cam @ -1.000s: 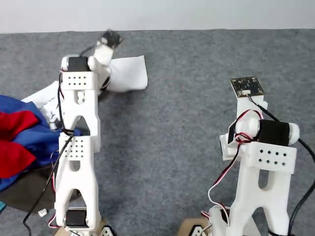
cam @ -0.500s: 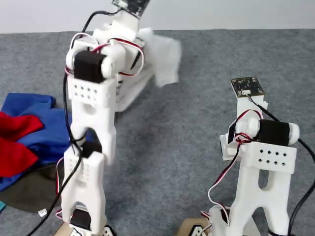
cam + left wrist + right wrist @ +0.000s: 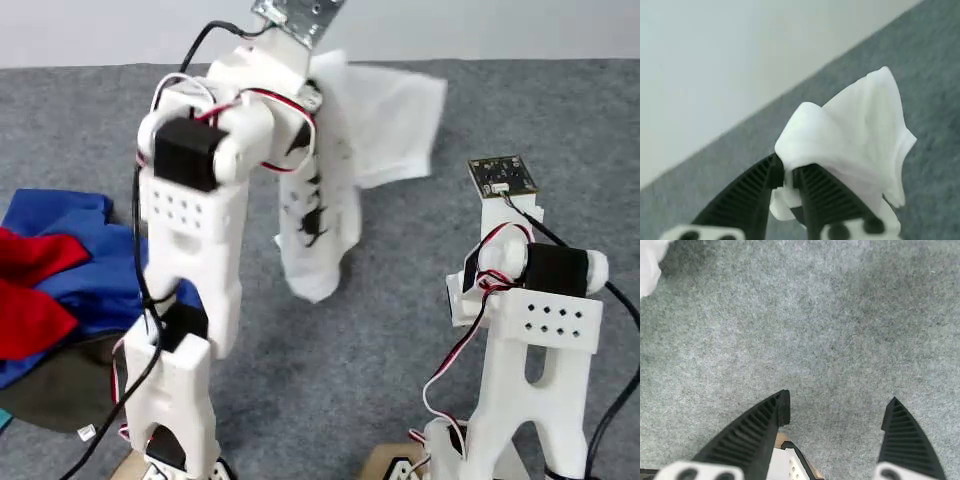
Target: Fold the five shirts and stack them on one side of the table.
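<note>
White printed cloth shirt point(image 3: 320, 230) has risen off the grey felt table point(image 3: 400, 330), hanging mid-table from my left gripper point(image 3: 786, 172), clamped on it; spreading comes next. Meanwhile my right gripper point(image 3: 837, 407) stands wide, empty.

The right gripper point(image 3: 839, 397) hangs over the grey felt-like table surface point(image 3: 840, 315) with its jaws spread wide, and its two black ribbed fingers point(image 3: 762, 425) have bare grey felt in the gap between them. Close to the base of one finger sits a small tan piece point(image 3: 781, 441) with a white moulded part point(image 3: 782, 465) just beside it, both lying low against the grey. A scrap of white cloth point(image 3: 647, 265) shows at the far edge of the view, well apart from both fingers, with a darker shadow on the felt just beside it.
</note>
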Controlling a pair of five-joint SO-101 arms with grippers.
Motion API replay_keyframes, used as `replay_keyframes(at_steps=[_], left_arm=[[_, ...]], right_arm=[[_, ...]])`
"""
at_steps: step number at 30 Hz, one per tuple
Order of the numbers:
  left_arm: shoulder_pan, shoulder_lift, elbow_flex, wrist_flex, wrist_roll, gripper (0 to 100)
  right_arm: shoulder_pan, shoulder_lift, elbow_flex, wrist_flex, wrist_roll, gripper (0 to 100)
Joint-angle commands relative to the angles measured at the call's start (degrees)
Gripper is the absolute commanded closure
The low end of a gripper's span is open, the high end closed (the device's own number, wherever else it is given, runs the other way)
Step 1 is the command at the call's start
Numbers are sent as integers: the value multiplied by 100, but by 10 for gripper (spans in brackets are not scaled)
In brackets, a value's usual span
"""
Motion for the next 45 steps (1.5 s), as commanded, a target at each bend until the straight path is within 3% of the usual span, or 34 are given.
replay_keyframes(at_steps=[1,7,13,18,25,29,37,45], left_arm=[[-255,-264,1358,123,18,987],[-369,-651,4092,123,-545,879],[-448,-1248,5332,114,-862,865],[-1099,-1741,5525,114,-870,864],[-2198,-2611,5525,114,-870,832],[-2708,-3059,5525,114,-835,833],[-3596,-3349,5525,114,-835,833],[-3745,-3349,5525,114,-835,834]], right_arm=[[-13,-13,-44,171,53,696],[-22,-13,-44,163,62,696],[-31,-13,-53,-136,62,696],[-119,-4,-53,-435,62,696],[-1015,242,70,-1279,62,695],[-1437,1068,79,-1956,79,694],[-2237,3134,-677,-2879,1046,694],[-2598,4963,-2136,-3160,1556,694]])
